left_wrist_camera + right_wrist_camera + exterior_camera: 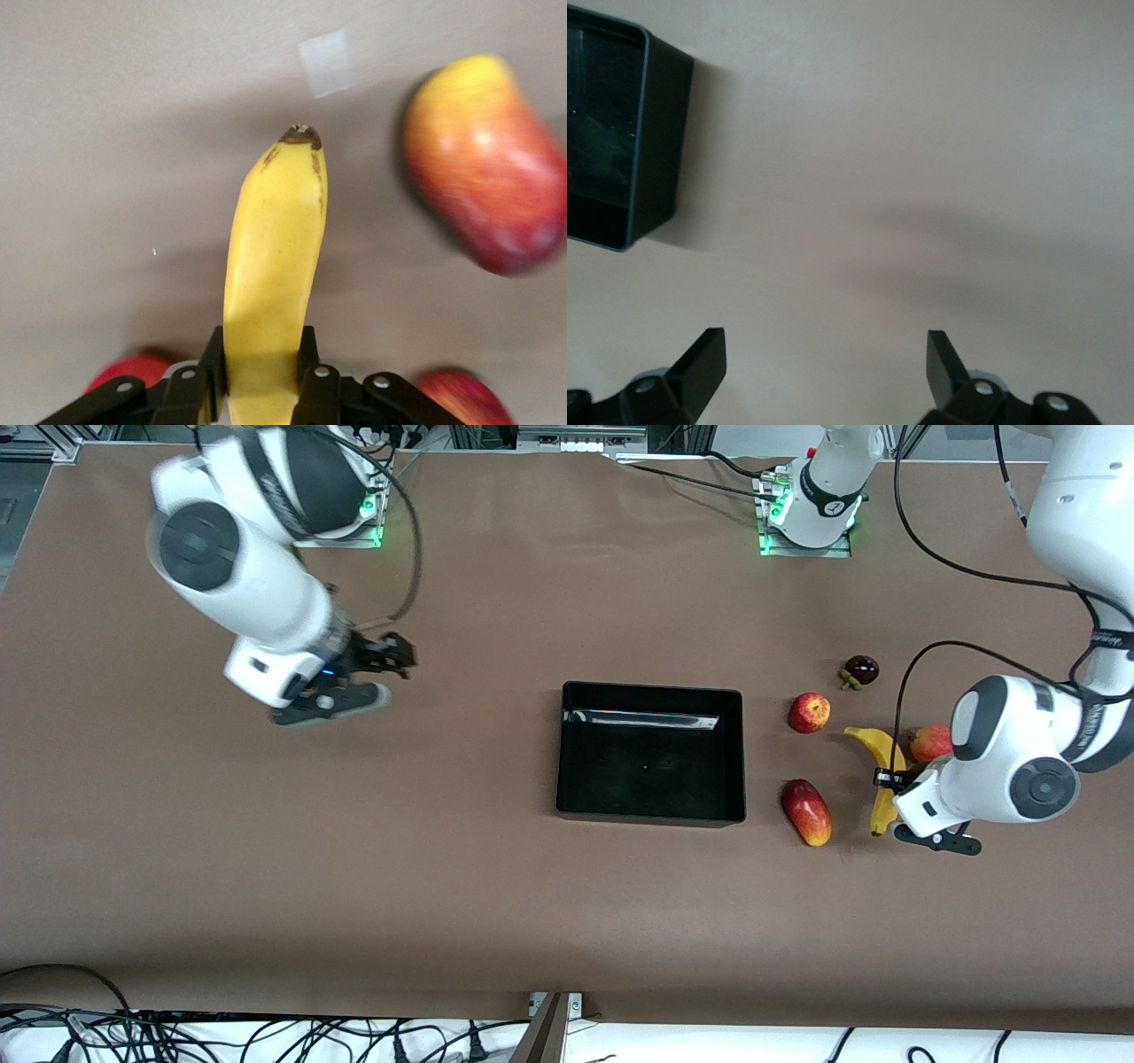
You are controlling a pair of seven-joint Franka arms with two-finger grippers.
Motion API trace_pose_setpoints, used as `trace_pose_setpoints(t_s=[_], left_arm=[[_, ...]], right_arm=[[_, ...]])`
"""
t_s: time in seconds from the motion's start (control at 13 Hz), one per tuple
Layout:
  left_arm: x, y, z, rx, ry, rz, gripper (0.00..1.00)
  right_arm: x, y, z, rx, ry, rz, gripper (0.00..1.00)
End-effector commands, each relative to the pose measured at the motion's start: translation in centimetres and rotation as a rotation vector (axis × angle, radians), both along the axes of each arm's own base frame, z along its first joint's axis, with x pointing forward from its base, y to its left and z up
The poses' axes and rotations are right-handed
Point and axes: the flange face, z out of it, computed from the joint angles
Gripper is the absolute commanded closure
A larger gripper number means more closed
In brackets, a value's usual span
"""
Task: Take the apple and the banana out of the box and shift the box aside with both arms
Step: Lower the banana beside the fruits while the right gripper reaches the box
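The yellow banana (881, 766) is among the fruits toward the left arm's end of the table. My left gripper (889, 779) is shut on its middle. In the left wrist view both fingers press the banana (275, 257) at my left gripper (261, 363); it is off the table. The red-yellow apple (809, 713) sits between the banana and the black box (651, 687), and shows in the left wrist view (465, 394). The box is empty. My right gripper (394, 673) is open and empty over bare table toward the right arm's end, fingers wide in its wrist view (824, 363), with a box corner (647, 133) in sight.
An oblong red-yellow mango (807, 812) lies nearer to the front camera than the apple, also in the left wrist view (487, 168). A dark round crowned fruit (860, 670) sits farther back. Another red-yellow fruit (930, 741) is partly hidden by the left arm.
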Motion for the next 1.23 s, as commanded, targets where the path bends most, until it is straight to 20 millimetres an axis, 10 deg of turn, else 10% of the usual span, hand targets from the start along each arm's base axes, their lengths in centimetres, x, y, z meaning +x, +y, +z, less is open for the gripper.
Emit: trace_pose_setpoints(t_s=[0.0,0.08,0.15,0.23,0.38,0.62,0.85,1.15], left_arm=[[-1.2,0.5,-1.9,-0.005,-0.042,-0.040,1.00],[-1.2,0.6,-2.0,-0.009,-0.048,-0.039,0.91],[-1.2,0.6,-2.0,-0.008,-0.049,-0.037,0.62],[-1.3,0.6,-2.2,-0.009,-0.044,-0.038,0.04],[-1.0,0.1,-1.1,-0.001,-0.051,-0.039,0.00],[0.0,-3.2,5.1,0.007,-0.079,-0.071,0.00],[1.2,-4.6,12.2,0.042,-0.050,-0.083,0.00],[0.2,-6.9,22.9,0.069,-0.053,-0.085,0.00]], right_arm=[[-0.9,6.1,-3.8,0.005,-0.002,-0.105,0.00],[-1.3,8.4,-5.4,0.009,-0.014,-0.144,0.00],[-2.0,11.0,-7.3,0.016,-0.026,-0.186,0.00],[-2.7,13.7,-9.3,0.034,-0.050,-0.242,0.00],[-4.8,19.2,-14.0,0.071,-0.085,-0.335,0.00],[-6.2,21.8,-20.0,0.062,-0.074,-0.353,0.00],[-6.8,23.1,-22.6,0.041,-0.058,-0.386,0.01],[-6.3,22.9,-23.5,0.012,-0.097,-0.327,0.25]])
